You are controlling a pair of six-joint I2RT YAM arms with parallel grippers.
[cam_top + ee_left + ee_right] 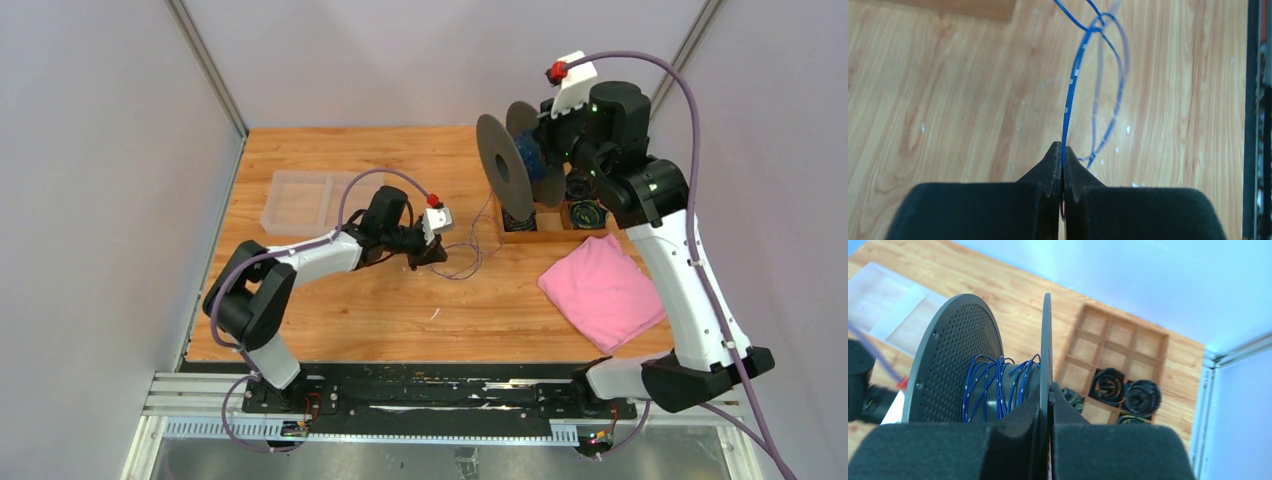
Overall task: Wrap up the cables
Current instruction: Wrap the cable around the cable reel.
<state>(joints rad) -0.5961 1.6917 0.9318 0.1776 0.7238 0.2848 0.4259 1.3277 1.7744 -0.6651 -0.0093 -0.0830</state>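
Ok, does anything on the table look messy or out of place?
A small white scrap, and the cable: part lies in loose loops on the table instead of wound on the spool, which the right gripper holds by a flange. The left gripper pinches one strand.

- Right hand [1049, 392] low at centre, black fingers pressed together on a thin, edge-on flange [1046, 340].
- Flange part of a spool [955, 350], its far disc dark and perforated, to the left.
- Blue cables [993, 385] wound in loose turns round the core between them.
- Beyond, on the desk [998, 280], a divided wooden tray [1128, 320], with black coiled bundles [1108, 385] in two near compartments.
- Far left, a clear container [893, 305]; below it something black and blurred, possibly the other arm.
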